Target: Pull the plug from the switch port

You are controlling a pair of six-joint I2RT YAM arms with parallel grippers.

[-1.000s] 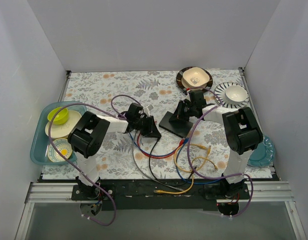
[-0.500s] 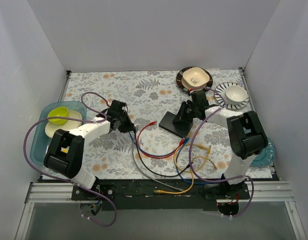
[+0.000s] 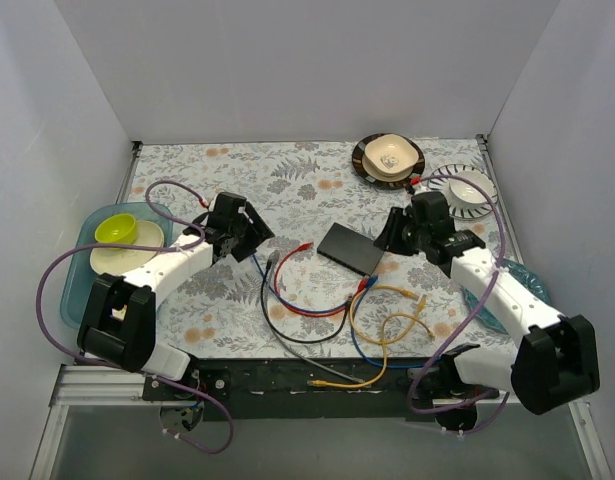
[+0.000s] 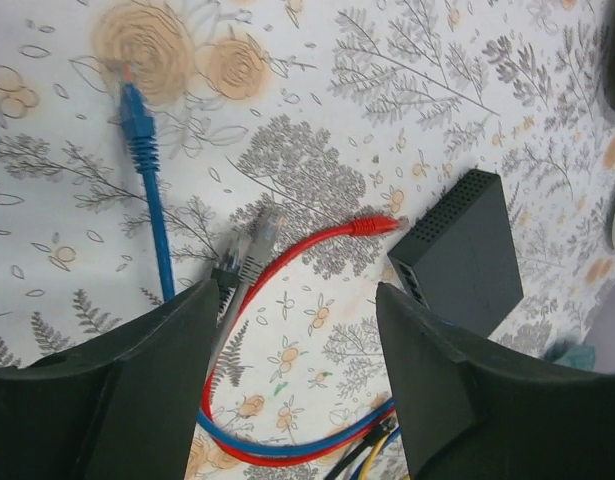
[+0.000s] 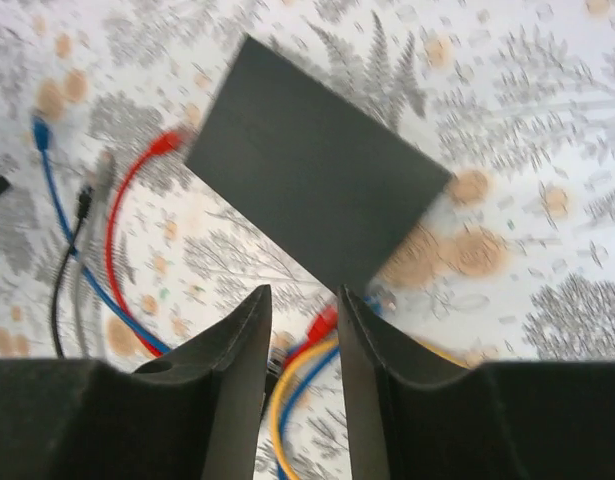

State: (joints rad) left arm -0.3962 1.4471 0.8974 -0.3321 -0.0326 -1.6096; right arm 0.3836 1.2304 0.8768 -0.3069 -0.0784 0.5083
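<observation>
The switch [image 3: 352,247] is a flat, nearly black box lying on the floral cloth at mid-table. It also shows in the left wrist view [image 4: 462,255] and the right wrist view [image 5: 317,170]. A red plug [image 3: 305,245] lies loose just off its left corner [image 4: 372,226]. Another red plug [image 3: 367,283] sits at its near right corner [image 5: 322,322]; blur hides whether it is seated. My left gripper [image 3: 252,232] is wide open and empty, left of the switch [image 4: 297,290]. My right gripper [image 3: 392,232] is slightly open and empty at the switch's right end [image 5: 303,292].
Loose blue [image 4: 137,120], grey [image 4: 252,250], yellow [image 3: 387,320] and black cables tangle in front of the switch. A teal tray [image 3: 77,290] with dishes stands at the left. A bowl on a dark plate [image 3: 389,155] and a striped plate with a bowl [image 3: 467,187] stand at the back right.
My left gripper pulled back left from the switch and the red, grey and blue cable ends now lie loose. My right arm swung right, off the switch, which lies uncovered.
</observation>
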